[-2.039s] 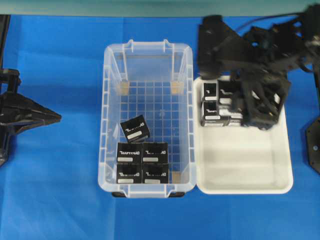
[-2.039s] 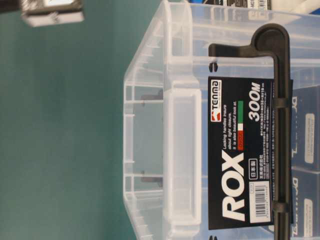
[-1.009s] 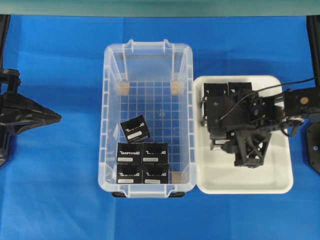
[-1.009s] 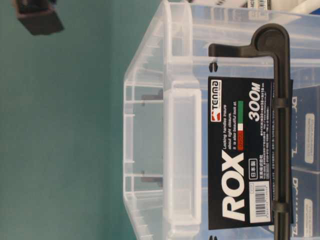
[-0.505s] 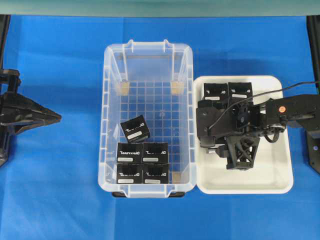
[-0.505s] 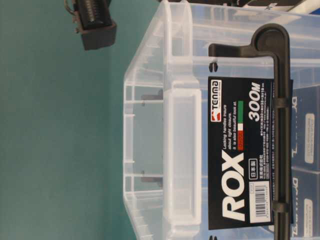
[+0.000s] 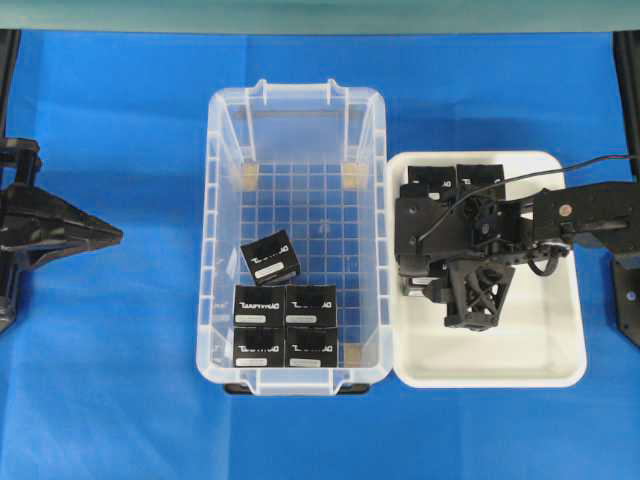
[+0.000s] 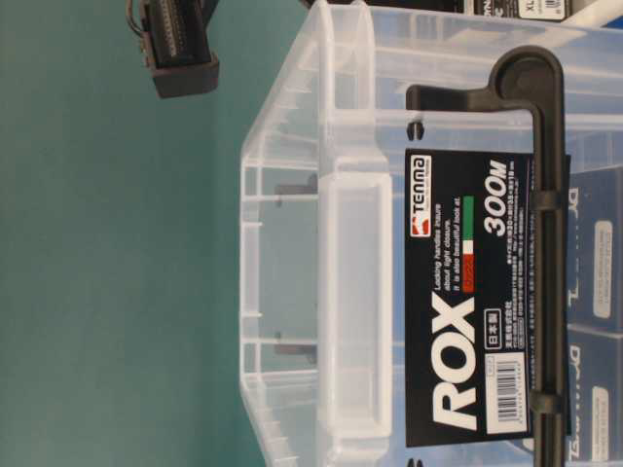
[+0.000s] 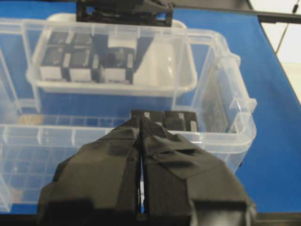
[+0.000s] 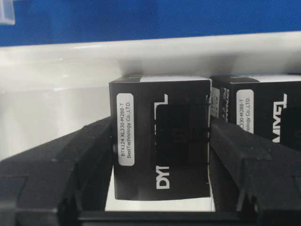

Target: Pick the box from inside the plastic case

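Observation:
The clear plastic case [image 7: 213, 200] holds several black boxes: one lies tilted [image 7: 270, 260] and the others stand in a square block [image 7: 285, 325] at its near end. My right gripper [image 10: 161, 127] hangs over the white tray [image 7: 520, 340], shut on one box [image 10: 160, 141]; both fingers press its sides. My arm hides that box in the overhead view. My left gripper [image 7: 115, 236] is shut and empty, well left of the case. In its wrist view its closed fingertips [image 9: 141, 121] point at the case wall.
More black boxes [image 7: 480, 178] stand along the tray's far edge, and one [image 10: 258, 113] is right beside the held box. The tray sits against the case's right wall. Blue cloth [image 7: 120, 380] covers the table. The table-level view shows the case's labelled end [image 8: 458, 292].
My right arm has come down from the tray's far end and shifted left across the tray, box still gripped. The left arm and the boxes in the case have not moved.

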{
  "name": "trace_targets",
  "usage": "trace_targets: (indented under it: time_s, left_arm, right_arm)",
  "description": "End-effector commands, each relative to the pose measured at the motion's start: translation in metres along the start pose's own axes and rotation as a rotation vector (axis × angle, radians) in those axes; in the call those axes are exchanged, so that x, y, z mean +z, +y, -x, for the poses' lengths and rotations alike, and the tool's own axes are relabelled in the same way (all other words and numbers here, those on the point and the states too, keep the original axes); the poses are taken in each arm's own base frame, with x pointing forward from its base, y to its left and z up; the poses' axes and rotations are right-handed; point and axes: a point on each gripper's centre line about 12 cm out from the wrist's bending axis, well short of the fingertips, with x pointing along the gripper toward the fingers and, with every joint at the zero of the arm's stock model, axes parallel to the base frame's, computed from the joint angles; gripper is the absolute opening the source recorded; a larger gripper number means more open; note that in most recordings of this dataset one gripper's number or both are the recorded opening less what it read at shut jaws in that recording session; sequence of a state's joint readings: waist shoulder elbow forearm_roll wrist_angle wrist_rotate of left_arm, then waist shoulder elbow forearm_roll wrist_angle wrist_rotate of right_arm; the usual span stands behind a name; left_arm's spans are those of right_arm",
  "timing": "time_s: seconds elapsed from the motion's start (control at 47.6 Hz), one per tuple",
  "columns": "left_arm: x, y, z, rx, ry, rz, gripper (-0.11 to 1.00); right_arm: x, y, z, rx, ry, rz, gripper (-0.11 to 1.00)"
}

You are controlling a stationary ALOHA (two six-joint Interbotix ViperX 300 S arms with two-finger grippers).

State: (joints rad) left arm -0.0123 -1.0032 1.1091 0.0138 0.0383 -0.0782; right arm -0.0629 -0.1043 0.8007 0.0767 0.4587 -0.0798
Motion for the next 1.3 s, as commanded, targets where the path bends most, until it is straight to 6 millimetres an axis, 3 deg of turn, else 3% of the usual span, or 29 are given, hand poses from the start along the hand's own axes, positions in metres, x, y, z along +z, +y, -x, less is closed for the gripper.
trace_targets:
  time_s: [0.0,0.147,0.252,0.315,0.526,0.715,0.946,1.051,1.282]
  left_arm:
    - [0.011,0.0,0.0,0.0,-0.029,-0.003,-0.02]
    - [0.011,0.0,0.0,0.0,-0.029,-0.003,-0.02]
    - [0.011,0.0,0.0,0.0,-0.028,-0.003,-0.02]
    - [0.011,-0.001,0.0,-0.002,-0.028,-0.003,-0.02]
    - [0.011,-0.001,0.0,-0.002,-0.028,-0.003,-0.02]
    - [0.011,-0.001,0.0,-0.002,-0.028,-0.005,-0.02]
    - [0.011,-0.001,0.0,-0.002,-0.028,-0.005,-0.02]
    - [0.011,-0.001,0.0,-0.002,-0.028,-0.005,-0.02]
    - [0.011,-0.001,0.0,-0.002,-0.028,-0.005,-0.02]
  right_arm:
    - [0.002,-0.001,0.0,-0.002,-0.011,-0.011,0.59]
    - [0.003,0.0,0.0,-0.001,-0.014,-0.023,0.63]
    - [0.004,0.0,0.0,-0.002,-0.018,-0.021,0.88]
    - [0.004,0.0,0.001,-0.002,-0.023,-0.021,0.96]
    - [0.013,0.0,0.012,-0.001,-0.066,-0.021,0.94]
    - [0.031,0.001,0.051,0.0,-0.175,-0.018,0.94]
    - [0.042,-0.002,0.117,-0.009,-0.376,-0.024,0.94]
    - [0.04,-0.004,0.144,-0.017,-0.467,-0.028,0.94]
    - [0.018,-0.003,0.18,-0.022,-0.593,-0.028,0.94]
